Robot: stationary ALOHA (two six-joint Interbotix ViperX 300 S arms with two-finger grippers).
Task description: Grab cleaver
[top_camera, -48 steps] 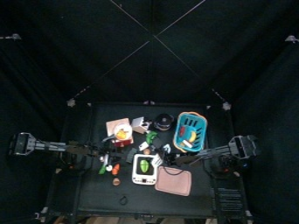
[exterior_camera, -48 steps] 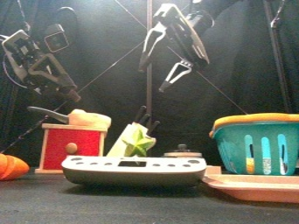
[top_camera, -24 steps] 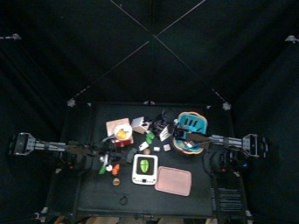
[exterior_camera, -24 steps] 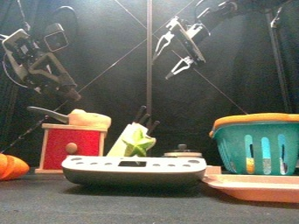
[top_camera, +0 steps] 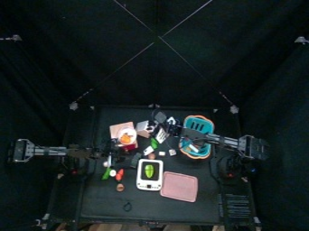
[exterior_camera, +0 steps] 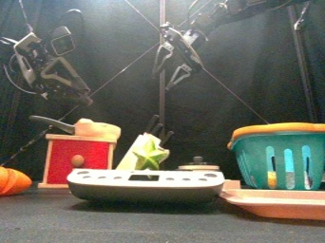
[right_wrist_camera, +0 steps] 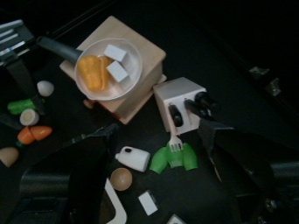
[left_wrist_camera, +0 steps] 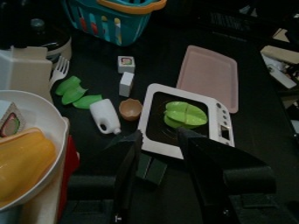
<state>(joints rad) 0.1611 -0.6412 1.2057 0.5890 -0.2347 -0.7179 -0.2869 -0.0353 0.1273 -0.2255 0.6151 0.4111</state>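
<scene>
No cleaver can be told apart. A white knife block [right_wrist_camera: 173, 94] stands beside the wooden box, with black handles [right_wrist_camera: 201, 103] sticking out of it; in the front view the handles [exterior_camera: 154, 124] peek up behind the green star fruit. My right gripper [right_wrist_camera: 147, 144] hangs high over the block [top_camera: 147, 128], open wide and holding nothing; it shows in the top view [top_camera: 165, 123] and the front view [exterior_camera: 173, 65] too. Left of the scale, my left gripper [left_wrist_camera: 173, 144] is open and empty, at the table's left [top_camera: 107, 155].
A wooden box [right_wrist_camera: 138, 96] carries a pan [right_wrist_camera: 107, 68] of food. At the right stands a teal basket [top_camera: 197, 135]. A white scale [exterior_camera: 146, 185] holds a green star fruit. A pink board [top_camera: 182, 187] lies at the front. Small food pieces are scattered in between.
The right arm has swung from near the scale, across the basket, to above the knife block. Its jaws stayed open. The left arm has hardly moved.
</scene>
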